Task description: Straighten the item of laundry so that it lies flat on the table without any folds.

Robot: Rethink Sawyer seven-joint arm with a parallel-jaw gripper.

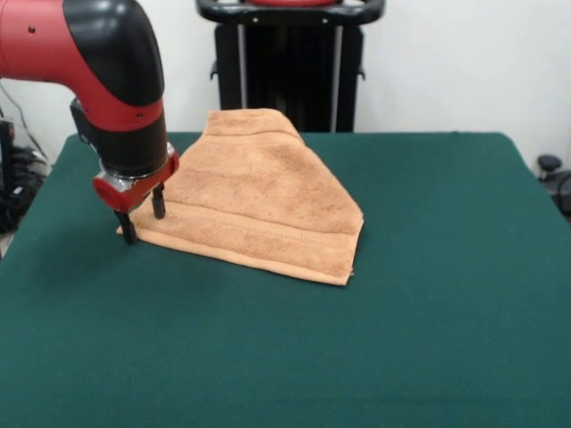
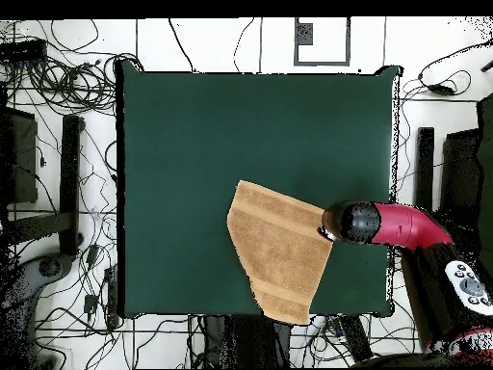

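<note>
- End effector (image 1: 141, 217), fingers apart, straddles the towel (image 1: 259, 201) corner on the table (image 1: 428, 339).
- Step: grasping; next, close and pull that corner outward to unfold.

A plain white wall (image 1: 464, 62) behind; tangled black cables (image 2: 67, 77) cross the pale floor (image 2: 96, 193).
</note>
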